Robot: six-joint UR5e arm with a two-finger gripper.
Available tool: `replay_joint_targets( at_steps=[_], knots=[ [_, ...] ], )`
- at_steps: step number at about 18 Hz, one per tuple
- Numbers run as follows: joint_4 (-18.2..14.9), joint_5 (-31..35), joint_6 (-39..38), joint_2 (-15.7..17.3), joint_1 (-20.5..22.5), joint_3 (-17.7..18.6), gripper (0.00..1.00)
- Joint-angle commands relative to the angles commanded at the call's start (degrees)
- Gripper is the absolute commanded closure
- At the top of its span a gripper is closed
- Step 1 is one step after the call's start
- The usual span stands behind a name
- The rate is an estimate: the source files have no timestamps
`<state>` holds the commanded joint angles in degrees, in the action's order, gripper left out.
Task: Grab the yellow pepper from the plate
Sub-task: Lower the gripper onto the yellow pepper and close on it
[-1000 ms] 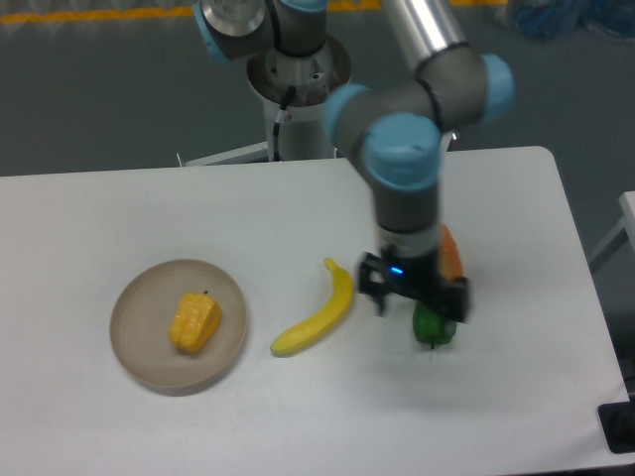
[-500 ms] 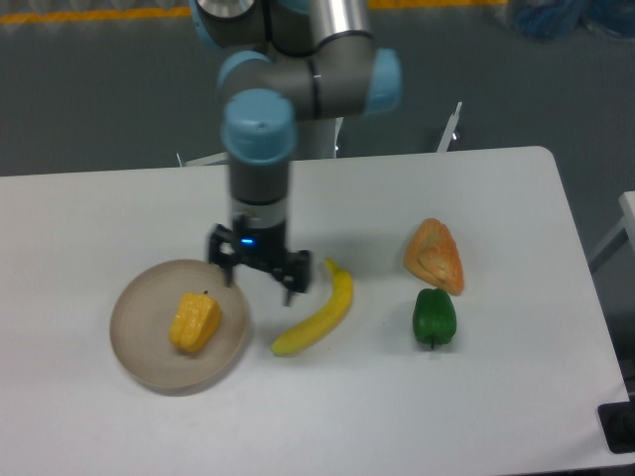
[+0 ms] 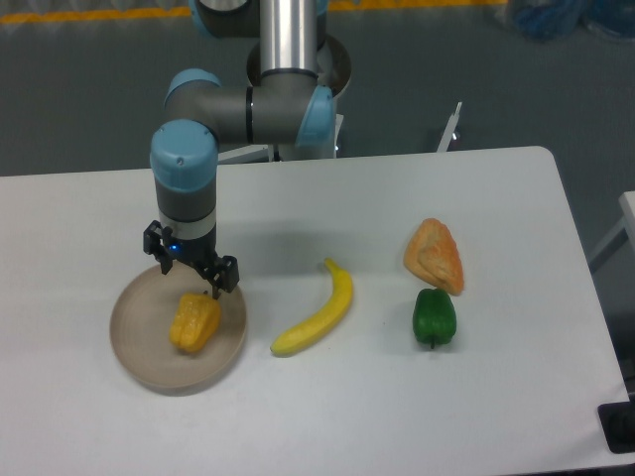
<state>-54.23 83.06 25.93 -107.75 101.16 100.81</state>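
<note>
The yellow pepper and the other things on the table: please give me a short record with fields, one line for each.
yellow pepper: lies on the plate, not gripped
plate: round, beige, at the table's left
hand: above the plate's far edge, just behind the pepper; jaws look open
banana: on the table, right of the plate
green pepper: further right
orange wedge item: just behind the green pepper
</note>
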Motion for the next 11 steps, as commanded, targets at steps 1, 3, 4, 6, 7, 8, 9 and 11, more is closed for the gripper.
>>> replay_joint_targets(
  at_steps=[1,3,4,6,7,8,9,11],
  knots=[
    [0.00,0.00,0.00,-0.26,0.00,0.00,0.00],
    [0.17,0.26,0.18,-0.79,0.09,-0.09,0.00],
    [0.26,0.26,0.18,-1.14,0.00,-0.18,0.00],
    [0.26,0.35,0.18,-2.02,0.00,-0.88,0.00],
    [0.26,0.44,0.18,-2.37,0.09,-1.05,0.00],
    [0.26,0.53,0.18,-2.55,0.00,-1.14,0.00],
    [0.35,0.53,0.18,-2.81,0.09,-1.41,0.00],
    [0.26,1.14,0.18,-3.34,0.00,-1.41,0.00]
  ],
)
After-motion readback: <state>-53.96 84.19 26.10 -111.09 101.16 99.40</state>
